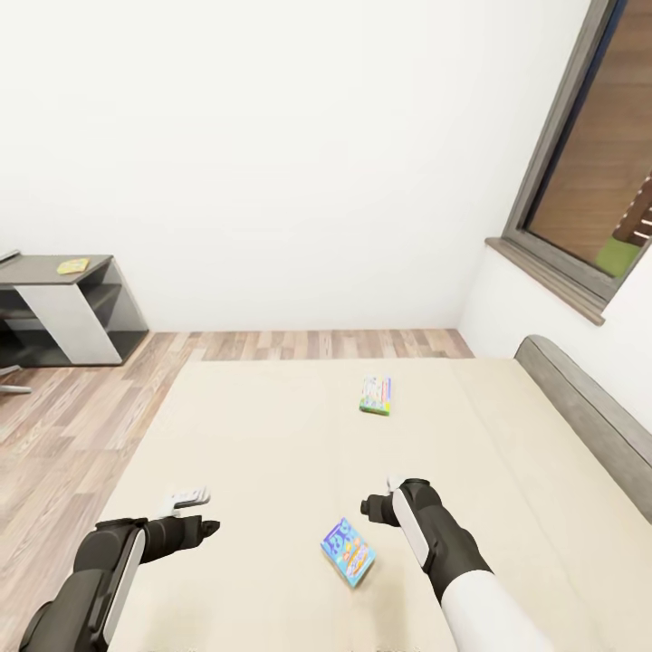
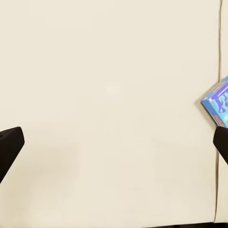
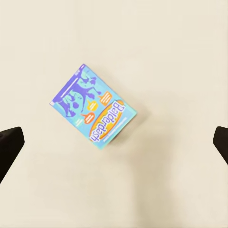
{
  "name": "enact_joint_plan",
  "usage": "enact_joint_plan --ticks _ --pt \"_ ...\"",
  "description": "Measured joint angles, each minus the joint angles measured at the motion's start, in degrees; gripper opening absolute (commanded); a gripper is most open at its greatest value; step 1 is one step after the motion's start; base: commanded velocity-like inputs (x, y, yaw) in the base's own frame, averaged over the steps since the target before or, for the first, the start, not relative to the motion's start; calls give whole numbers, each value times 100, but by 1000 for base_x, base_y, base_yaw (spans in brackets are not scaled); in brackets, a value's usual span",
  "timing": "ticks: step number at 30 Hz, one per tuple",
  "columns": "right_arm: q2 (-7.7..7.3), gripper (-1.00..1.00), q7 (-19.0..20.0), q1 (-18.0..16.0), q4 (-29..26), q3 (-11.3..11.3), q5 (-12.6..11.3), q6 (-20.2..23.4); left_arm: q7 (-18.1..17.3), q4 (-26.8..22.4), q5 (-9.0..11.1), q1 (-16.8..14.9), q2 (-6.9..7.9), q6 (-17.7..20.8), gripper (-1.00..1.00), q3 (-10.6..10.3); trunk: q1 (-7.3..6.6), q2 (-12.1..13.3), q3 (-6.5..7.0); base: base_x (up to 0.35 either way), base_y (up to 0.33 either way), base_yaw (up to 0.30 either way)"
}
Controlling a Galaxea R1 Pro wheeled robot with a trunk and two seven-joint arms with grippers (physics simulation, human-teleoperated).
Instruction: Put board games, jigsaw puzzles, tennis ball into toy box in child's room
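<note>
Board games: a blue-purple box (image 1: 349,551) lies on the near part of the bed (image 1: 272,435); a green-edged one (image 1: 376,396) lies farther off, well apart.
Right gripper (image 3: 114,142): above the blue-purple box, fingers spread wide, holding nothing.
Left gripper (image 2: 114,147): over bare mattress left of that box, fingers also wide apart, empty.
Table (image 1: 54,272): far left, by the wall.

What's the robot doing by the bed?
The robot is leaning over the bed with both claws open and empty. Its right claw hovers just above a blue game box lying on the mattress. A second game box lies farther up the bed. The left claw hangs over bare mattress. Nothing has been picked up yet.
</note>
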Motion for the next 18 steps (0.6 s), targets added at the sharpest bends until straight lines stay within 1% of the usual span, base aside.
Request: enact_joint_plan --ticks 9,18 --pt "0 100 -2 0 0 0 0 1 2 -1 1 0 -11 0 100 -4 0 0 -81 0 0 0" --pt "0 100 6 0 0 2 0 -12 -1 -5 -2 0 -2 0 100 -6 0 -1 -107 0 0 0"
